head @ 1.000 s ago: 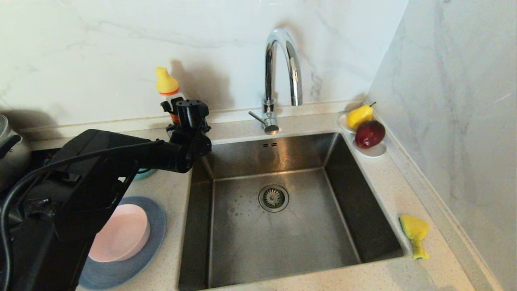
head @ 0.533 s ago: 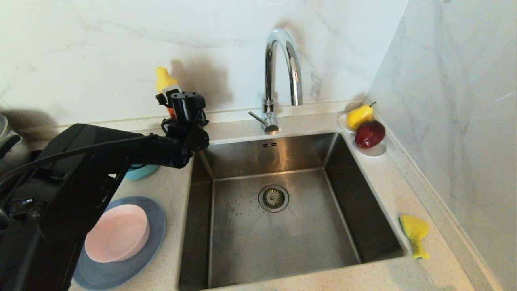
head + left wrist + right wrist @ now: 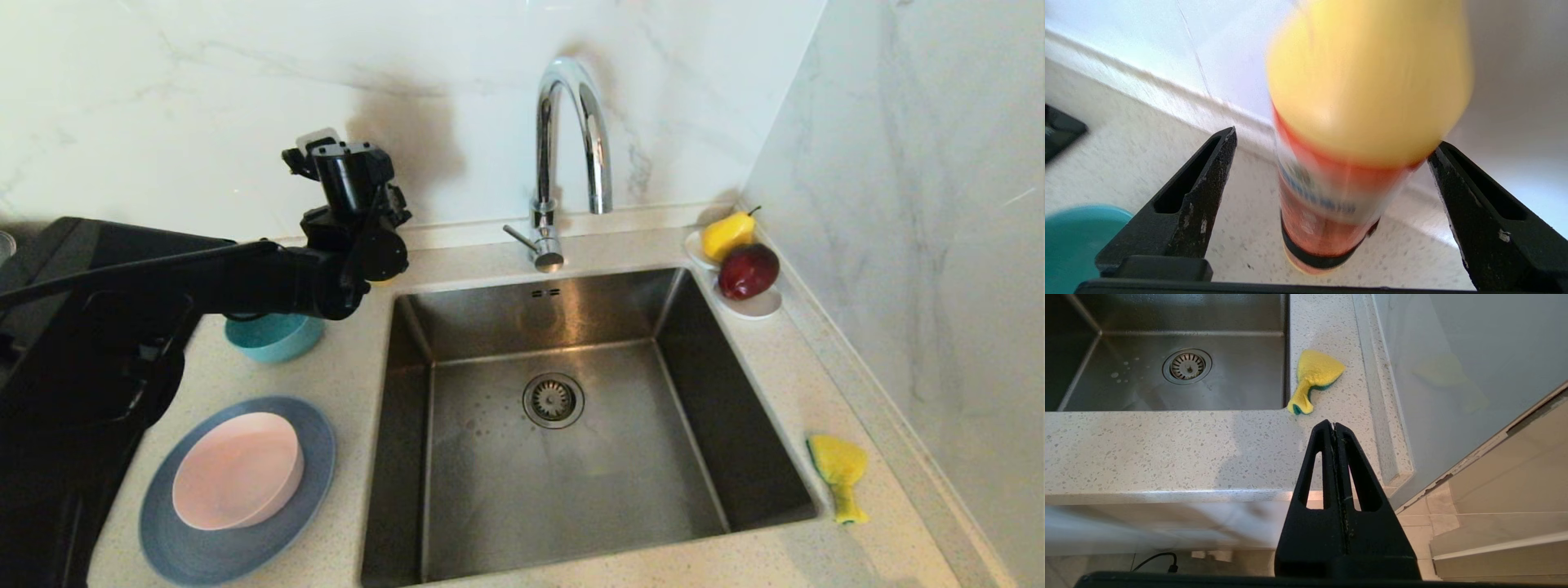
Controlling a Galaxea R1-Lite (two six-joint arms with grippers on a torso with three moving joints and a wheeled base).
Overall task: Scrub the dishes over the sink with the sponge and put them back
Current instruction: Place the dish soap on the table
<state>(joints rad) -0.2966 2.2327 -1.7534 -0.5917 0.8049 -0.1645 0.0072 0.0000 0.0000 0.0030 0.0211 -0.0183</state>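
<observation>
The left gripper [image 3: 1331, 163] holds its jaws spread wide, straddling an orange bottle with a yellow cap [image 3: 1339, 163] without touching it, beside the small teal bowl [image 3: 273, 335]. The right gripper [image 3: 1334, 425], jaws pressed together, hangs off the speckled counter [image 3: 1167, 453] near the yellow sponge [image 3: 1312, 377]. The pale pink shallow bowl [image 3: 237, 469] sits on the slate-blue plate [image 3: 314, 457] left of the steel sink [image 3: 571, 490]

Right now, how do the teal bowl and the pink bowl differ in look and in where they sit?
The teal bowl sits directly on the countertop, partly hidden under the left arm; the pink bowl sits on the slate-blue plate, fully in view. The teal bowl looks smaller and deeper, the pink bowl wider and shallower. The teal bowl is farther back, toward the wall; the pink bowl is nearer the front edge. Both stand upright, left of the sink, and look empty.
</observation>
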